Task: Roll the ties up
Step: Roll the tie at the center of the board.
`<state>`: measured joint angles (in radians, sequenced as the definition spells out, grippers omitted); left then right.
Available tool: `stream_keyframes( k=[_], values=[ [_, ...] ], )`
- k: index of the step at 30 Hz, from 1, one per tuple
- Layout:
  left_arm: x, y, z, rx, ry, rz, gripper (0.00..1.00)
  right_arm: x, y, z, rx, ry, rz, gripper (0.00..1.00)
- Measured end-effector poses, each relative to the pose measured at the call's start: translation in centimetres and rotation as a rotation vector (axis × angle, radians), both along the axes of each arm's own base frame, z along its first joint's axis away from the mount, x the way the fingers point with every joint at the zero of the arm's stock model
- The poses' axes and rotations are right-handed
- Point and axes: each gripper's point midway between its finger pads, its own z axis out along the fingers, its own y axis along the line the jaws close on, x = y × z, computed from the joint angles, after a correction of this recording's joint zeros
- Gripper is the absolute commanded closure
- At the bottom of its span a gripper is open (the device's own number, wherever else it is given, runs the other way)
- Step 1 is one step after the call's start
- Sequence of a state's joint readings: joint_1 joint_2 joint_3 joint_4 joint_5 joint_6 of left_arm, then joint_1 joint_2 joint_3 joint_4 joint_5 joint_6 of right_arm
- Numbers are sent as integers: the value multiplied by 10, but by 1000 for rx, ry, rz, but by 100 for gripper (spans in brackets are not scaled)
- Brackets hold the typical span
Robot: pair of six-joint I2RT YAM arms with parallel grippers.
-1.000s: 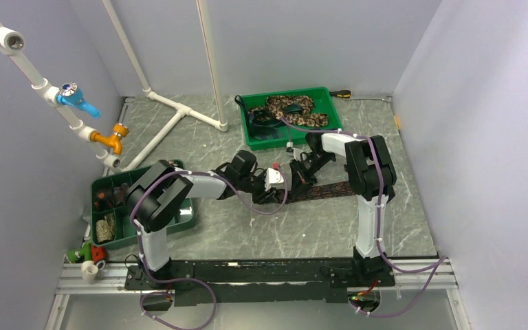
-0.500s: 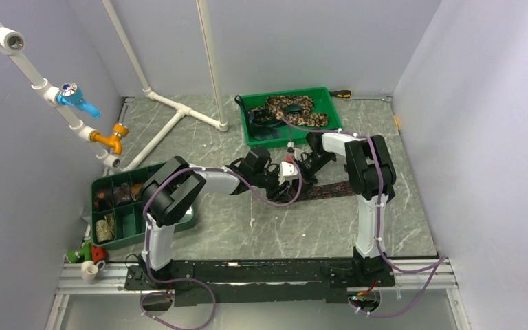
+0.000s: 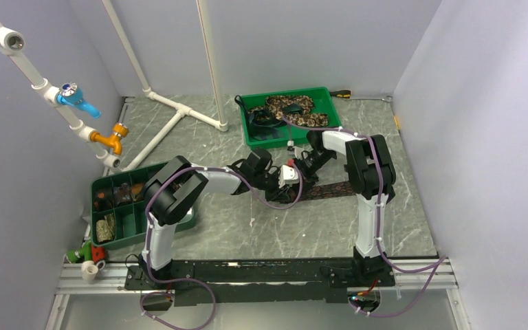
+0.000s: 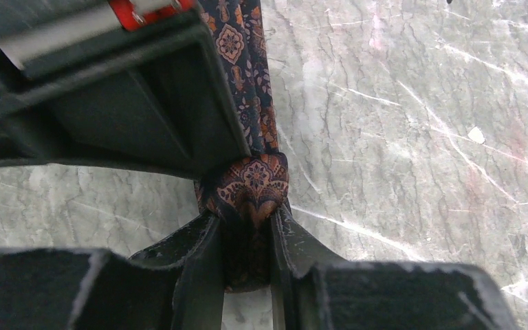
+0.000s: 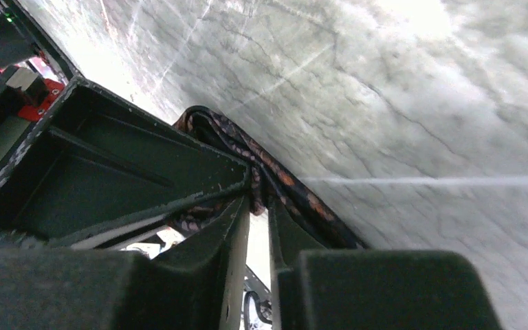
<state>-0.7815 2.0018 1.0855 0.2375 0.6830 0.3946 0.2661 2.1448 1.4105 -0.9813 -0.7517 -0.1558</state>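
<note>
**Two-arm roll, mid-table.** The necktie is dark with an orange medallion print. It lies flat on the marbled table in front of the green tray, with its long axis roughly parallel to the tray's front wall; its rolled end sits in front of the middle of that wall, and the flat length runs off toward the tray's right corner. My left gripper is clamped narrow on the rolled end, one finger on either side of it; the flat length leaves the rolled end straight ahead of my fingertips, away from my wrist. My right gripper meets the same rolled end from the tray side; its jaws are drawn to a slim slit with fabric at the tips — whether they pinch it or merely touch it, I cannot tell. Both grippers are at the rolled end, neither nearer; I judge that the next turn must carry it along the necktie's own axis — toward the tray's right corner.
</note>
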Motion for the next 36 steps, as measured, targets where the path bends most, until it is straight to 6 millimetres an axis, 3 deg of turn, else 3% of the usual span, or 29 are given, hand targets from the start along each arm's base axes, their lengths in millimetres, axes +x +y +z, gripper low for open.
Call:
stream_keyframes(
  k=[5, 9, 14, 18, 24, 28, 36],
  values=[
    [1, 0, 0, 16, -2, -12, 77, 10, -14, 12, 24, -24, -4, 59],
    [2, -1, 1, 28, 1, -18, 78, 11, -18, 29, 78, -24, -27, 56],
    [1, -1, 0, 41, 13, -24, 77, 6, -5, 42, 152, -2, -26, 55],
    [1, -1, 0, 44, 19, -30, 77, 2, 4, 46, 179, 6, -11, 61],
    [1, -1, 0, 48, 12, -38, 76, 1, 5, 31, 142, 8, 12, 100],
    [2, -1, 0, 51, 14, -37, 74, 0, 4, 27, 138, 27, 6, 100],
    [7, 5, 0, 67, 32, -25, 27, 5, -3, 16, 87, -6, 10, 100]
  ],
)
